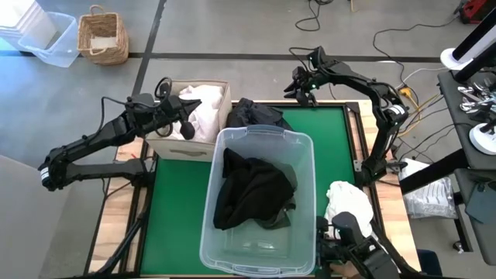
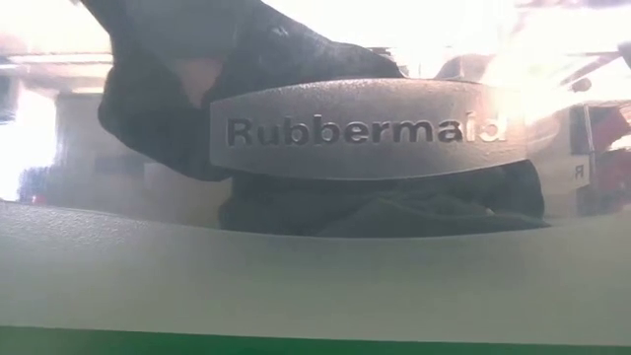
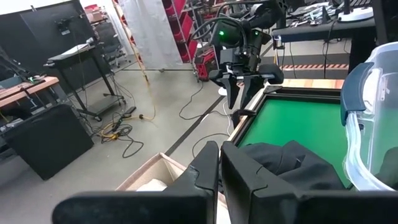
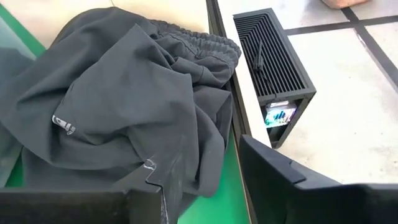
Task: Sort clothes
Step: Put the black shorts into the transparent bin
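Charcoal garment is lying bunched on the green worktop at upper centre of the high view, just beyond the clear tub holding black clothes; more white clothes are filling the beige box, and a white piece is sitting at lower right. Right gripper is hovering beside the charcoal piece, fingers part-open and empty, so pickup seems the step in hand, calling for a descent onto the fabric; left gripper is hanging over the box, fingers pressed together. Around the worktop, concrete floor, cables and a wicker basket are showing.
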You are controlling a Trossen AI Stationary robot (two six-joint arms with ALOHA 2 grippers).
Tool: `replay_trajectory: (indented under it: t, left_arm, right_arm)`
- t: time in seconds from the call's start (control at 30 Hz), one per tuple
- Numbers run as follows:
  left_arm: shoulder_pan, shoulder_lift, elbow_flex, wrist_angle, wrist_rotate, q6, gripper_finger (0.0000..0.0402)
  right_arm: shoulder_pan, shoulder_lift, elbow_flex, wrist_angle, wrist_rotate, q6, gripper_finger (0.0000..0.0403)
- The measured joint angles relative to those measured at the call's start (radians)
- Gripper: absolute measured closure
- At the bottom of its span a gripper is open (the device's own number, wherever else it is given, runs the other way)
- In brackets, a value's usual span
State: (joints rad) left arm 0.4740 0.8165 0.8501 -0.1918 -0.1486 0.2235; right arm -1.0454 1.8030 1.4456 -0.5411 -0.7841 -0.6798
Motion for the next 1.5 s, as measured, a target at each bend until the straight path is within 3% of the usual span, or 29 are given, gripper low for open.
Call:
replay_trajectory:
  t: [0.13, 0.33, 0.47, 0.7, 0.9, 1.03, 1.23, 1.5]
  left_arm:
    - [0.0, 0.0, 0.0, 0.001, 0.0, 0.0, 0.0401]
    - [0.0, 0.0, 0.0, 0.005, 0.0, 0.0, 0.0401]
    - [0.0, 0.0, 0.0, 0.007, 0.0, 0.0, 0.0401]
    - [0.0, 0.0, 0.0, 0.035, -0.001, 0.003, 0.0401]
    - [0.0, 0.0, 0.0, 0.046, -0.002, 0.045, 0.0401]
    - [0.0, 0.0, 0.0, 0.043, -0.002, 0.048, 0.0401]
    - [0.0, 0.0, 0.0, 0.041, -0.002, 0.048, 0.0401]
    - [0.001, 0.0, 0.0, 0.031, -0.002, 0.048, 0.0401]
  right_arm:
    - [-0.002, 0.0, 0.0, 0.0, 0.005, -0.012, 0.0267]
    - [-0.007, -0.017, 0.052, -0.005, 0.179, 0.031, 0.0278]
    - [-0.012, -0.023, 0.119, -0.017, 0.184, 0.158, 0.0288]
    - [-0.004, -0.026, 0.302, -0.127, 0.184, 0.529, 0.0311]
    - [0.089, 0.002, 0.496, -0.352, 0.184, 0.568, 0.0321]
    - [0.178, 0.031, 0.588, -0.43, 0.204, 0.586, 0.0311]
    - [0.287, 0.099, 0.685, -0.599, 0.458, 0.56, 0.0276]
    - [0.295, 0.193, 0.8, -0.723, 0.462, 0.493, 0.0212]
